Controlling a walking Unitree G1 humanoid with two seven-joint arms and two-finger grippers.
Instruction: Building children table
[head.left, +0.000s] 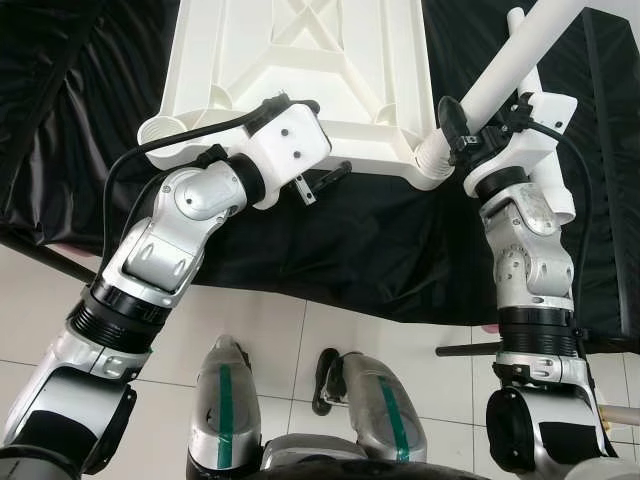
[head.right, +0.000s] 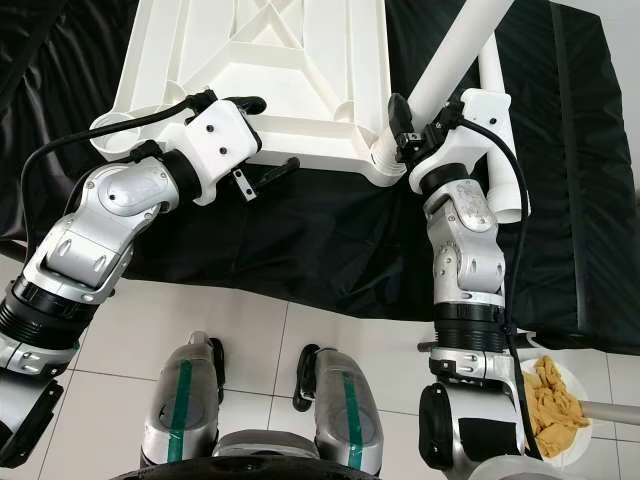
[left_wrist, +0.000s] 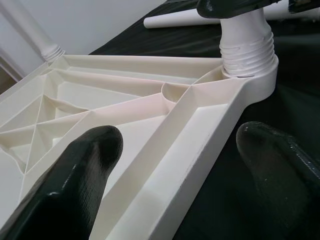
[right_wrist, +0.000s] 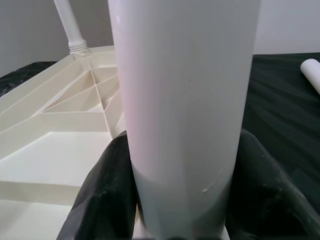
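- Our left gripper (head.left: 318, 172) sits at the near rim of the upturned white table top (head.right: 250, 60), which lies underside up on the black-draped counter (head.right: 330, 250), close to that counter's near edge. In the left wrist view the two fingers (left_wrist: 75, 180) stand apart, one over the ribbed underside and one outside the rim, so the rim runs between them; we cannot tell whether they are pressing on it. We judge this arm is there to steady the top while a leg is worked in.
- At the top's near left corner an empty round socket (head.left: 165, 128) is waiting for a leg.
- At the near right corner, the white leg (head.left: 510, 65) slants up and away from its socket (left_wrist: 248, 75); its threaded collar meets the socket there, which suggests it is being screwed or seated home.
- Our right gripper (head.right: 425, 128) has its fingers clamped on that leg just above the collar; the right wrist view shows both black fingers (right_wrist: 107, 195) hugging the tube from either side. Holding low gives good control of the angle.
- Another leg (right_wrist: 70, 27) stands at the far corner of the top, and a loose leg (head.right: 500, 130) lies on the counter behind our right arm, near enough that a twist of the wrist could knock it.
- Down by the robot's right side, off the counter, a white bowl (head.right: 555, 405) of tan pieces sits well clear of the work.
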